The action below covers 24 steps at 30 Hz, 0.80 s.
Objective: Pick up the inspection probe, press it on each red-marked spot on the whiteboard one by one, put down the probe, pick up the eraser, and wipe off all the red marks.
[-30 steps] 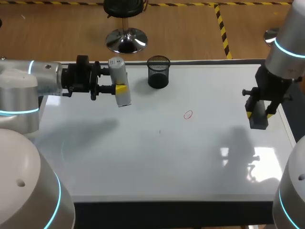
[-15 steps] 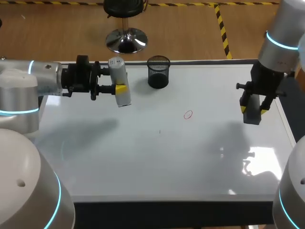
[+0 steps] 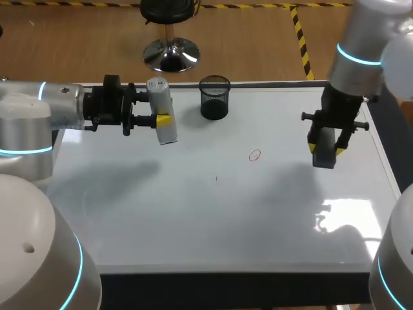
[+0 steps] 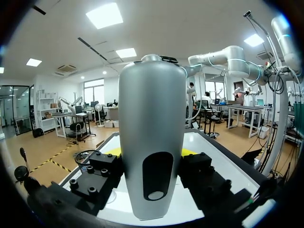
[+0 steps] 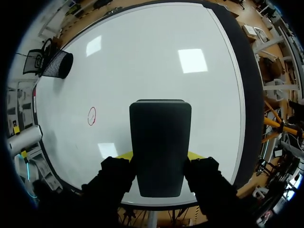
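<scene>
Head view: the left pincer (image 3: 161,121) is clamped from both sides on the inspection probe (image 3: 159,97), holding it clear of the counter over the far left part of the whiteboard (image 3: 193,213), near the mesh cup (image 3: 214,98). The right pincer (image 3: 324,146) grips the eraser (image 3: 322,159), a dark block, with its fingers spread just to the block's width, over the board's right part. One red mark (image 3: 255,155), a small ring, lies on the board between the two, nearer the eraser and apart from it.
</scene>
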Available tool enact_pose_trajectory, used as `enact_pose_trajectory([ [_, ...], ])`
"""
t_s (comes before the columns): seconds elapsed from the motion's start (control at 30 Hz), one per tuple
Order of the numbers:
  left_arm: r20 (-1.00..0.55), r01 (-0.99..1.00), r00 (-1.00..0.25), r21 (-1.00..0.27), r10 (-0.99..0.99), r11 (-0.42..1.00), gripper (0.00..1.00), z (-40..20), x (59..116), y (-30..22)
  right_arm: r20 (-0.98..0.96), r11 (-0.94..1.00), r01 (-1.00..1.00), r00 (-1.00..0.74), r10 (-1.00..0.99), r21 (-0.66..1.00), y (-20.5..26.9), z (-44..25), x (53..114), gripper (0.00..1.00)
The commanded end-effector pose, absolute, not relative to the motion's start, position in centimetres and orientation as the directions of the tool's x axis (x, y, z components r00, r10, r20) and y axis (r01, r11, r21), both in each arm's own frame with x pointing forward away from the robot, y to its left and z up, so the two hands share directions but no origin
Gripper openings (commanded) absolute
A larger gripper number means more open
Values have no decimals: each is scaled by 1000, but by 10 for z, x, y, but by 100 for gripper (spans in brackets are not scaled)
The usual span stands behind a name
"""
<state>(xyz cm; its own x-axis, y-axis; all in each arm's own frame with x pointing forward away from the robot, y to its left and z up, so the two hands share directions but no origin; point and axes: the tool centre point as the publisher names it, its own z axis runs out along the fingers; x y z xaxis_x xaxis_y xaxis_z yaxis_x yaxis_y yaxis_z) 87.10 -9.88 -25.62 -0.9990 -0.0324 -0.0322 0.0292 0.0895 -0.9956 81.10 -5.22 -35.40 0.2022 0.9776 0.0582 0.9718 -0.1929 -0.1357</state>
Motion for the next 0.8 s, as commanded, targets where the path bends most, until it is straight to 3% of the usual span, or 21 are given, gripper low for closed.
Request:
enact_pose_trajectory([
  [0.03,-35,32,-999,-996,-37,88,0,-255,870,-99,30,-195,971,201,979,-138,-35,-356,816,0],
  [0.8,-35,32,-999,-996,-37,88,0,-255,870,-99,1,-122,981,124,992,-149,60,-362,821,0],
])
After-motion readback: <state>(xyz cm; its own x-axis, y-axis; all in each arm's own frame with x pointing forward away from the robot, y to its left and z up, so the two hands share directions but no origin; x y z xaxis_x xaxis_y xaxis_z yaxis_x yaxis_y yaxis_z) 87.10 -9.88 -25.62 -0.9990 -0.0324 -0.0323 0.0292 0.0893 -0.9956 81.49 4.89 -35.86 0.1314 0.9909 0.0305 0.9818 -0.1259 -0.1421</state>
